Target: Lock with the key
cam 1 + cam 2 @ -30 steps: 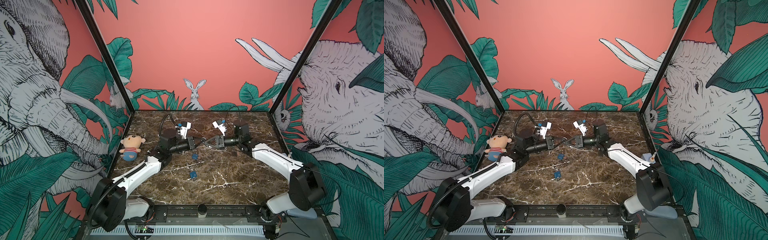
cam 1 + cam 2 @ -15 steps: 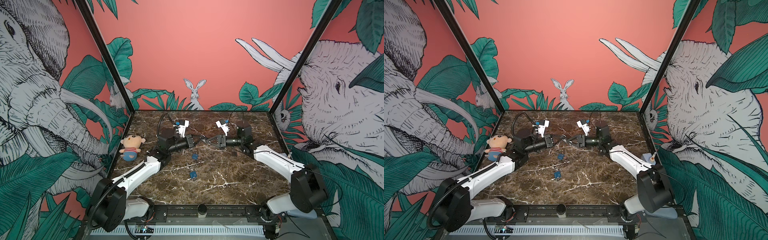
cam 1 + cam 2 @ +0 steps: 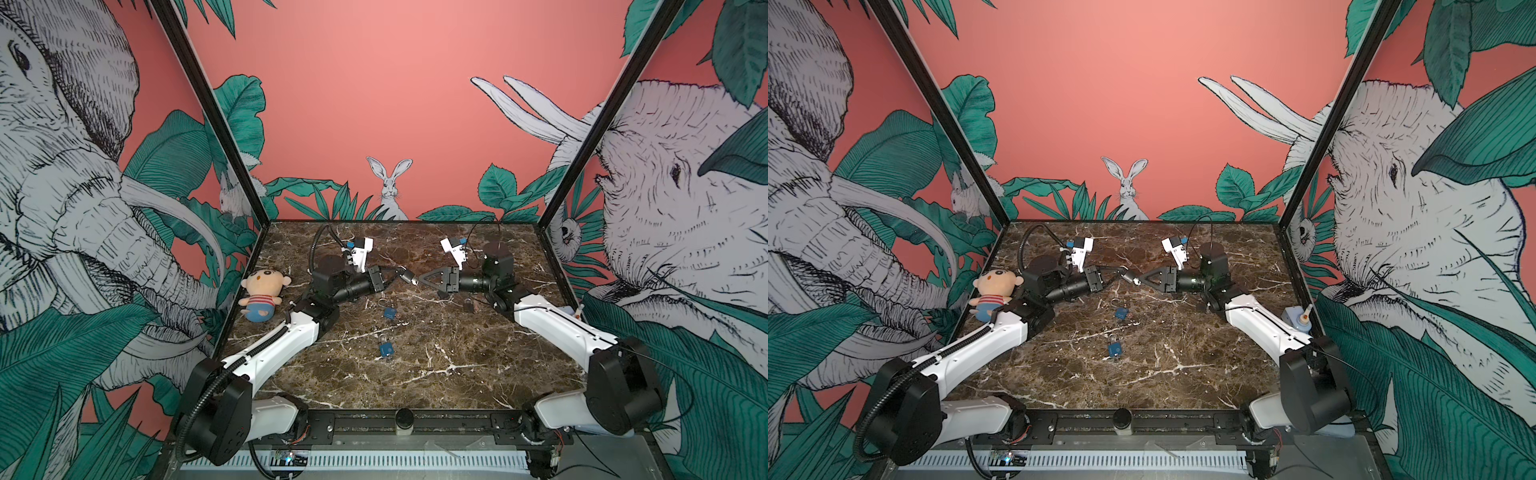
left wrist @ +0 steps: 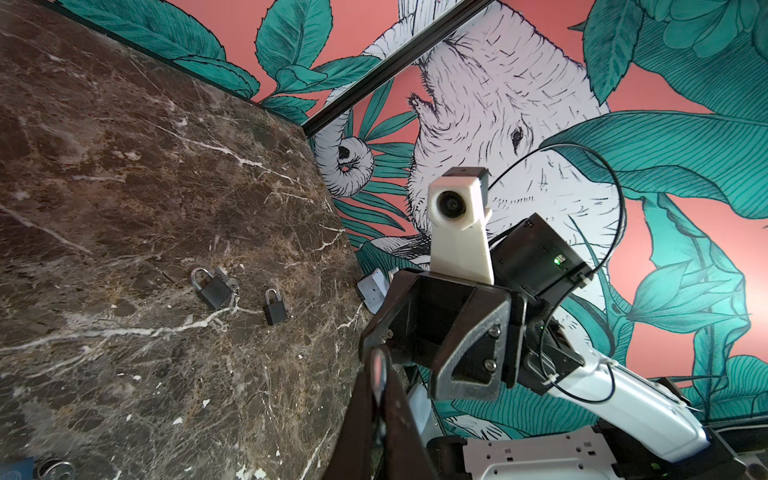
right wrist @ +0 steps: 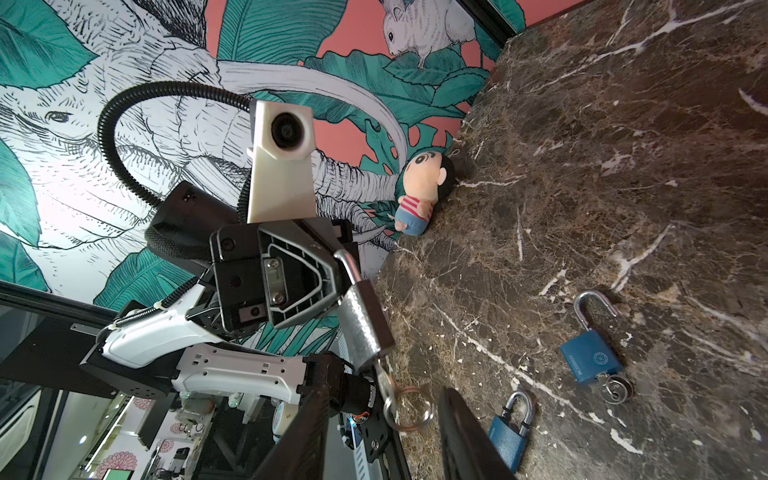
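Dangling key ring [image 5: 385, 405] under padlock [image 5: 365, 324]: right wrist view, not left.

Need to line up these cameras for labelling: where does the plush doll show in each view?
In a top view: the plush doll lies at the marble table's left edge, beside the left arm.
In a top view: the plush doll is at that same left edge.
Left wrist: not in it.
Right wrist: the plush doll lies where the table meets the mural wall.
Shared landmark: the marble table, in all four.
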Available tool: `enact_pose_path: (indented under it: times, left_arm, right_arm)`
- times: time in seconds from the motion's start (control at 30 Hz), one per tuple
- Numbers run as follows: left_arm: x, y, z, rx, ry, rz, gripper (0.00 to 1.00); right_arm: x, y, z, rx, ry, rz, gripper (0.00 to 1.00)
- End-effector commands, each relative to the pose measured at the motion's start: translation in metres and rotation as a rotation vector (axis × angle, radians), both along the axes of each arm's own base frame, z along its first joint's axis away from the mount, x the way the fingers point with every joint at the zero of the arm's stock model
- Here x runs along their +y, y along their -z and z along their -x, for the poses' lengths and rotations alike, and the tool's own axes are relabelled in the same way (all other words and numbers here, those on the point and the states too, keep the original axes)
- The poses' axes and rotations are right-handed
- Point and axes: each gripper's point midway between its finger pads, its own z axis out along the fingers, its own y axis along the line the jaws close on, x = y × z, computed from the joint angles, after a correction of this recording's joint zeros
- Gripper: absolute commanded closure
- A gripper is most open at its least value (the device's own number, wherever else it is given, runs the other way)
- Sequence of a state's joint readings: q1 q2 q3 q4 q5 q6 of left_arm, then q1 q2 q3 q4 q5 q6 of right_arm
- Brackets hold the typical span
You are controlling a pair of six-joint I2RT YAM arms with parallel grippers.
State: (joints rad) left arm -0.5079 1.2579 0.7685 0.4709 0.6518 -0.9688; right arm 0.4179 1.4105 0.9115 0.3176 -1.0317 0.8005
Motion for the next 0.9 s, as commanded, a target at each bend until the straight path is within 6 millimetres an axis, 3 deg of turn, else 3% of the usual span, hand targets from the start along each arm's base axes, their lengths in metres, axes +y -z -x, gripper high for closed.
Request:
enact_pose_path:
  times: [0.0,0.13,0.73,0.87]
  left_arm:
    - [0.001,-0.037,0.004,-0.090,0.015,0.071,1.00]
    - [0.000,-0.037,0.003,-0.089,0.017,0.074,1.00]
    - [0.004,-0.037,-0.004,-0.085,-0.018,0.082,1.00]
    - [0.012,-0.040,-0.008,-0.088,-0.043,0.100,1.00]
  right_arm:
    - [0.005,-0.017,-0.002,-0.058,-0.029,-0.039,0.57]
    - [0.011,-0.020,0.003,-0.062,-0.063,-0.047,0.59]
    - [0.016,-0.017,0.012,-0.058,-0.097,-0.033,1.00]
    - [0.016,-0.015,0.013,-0.054,-0.096,-0.031,1.00]
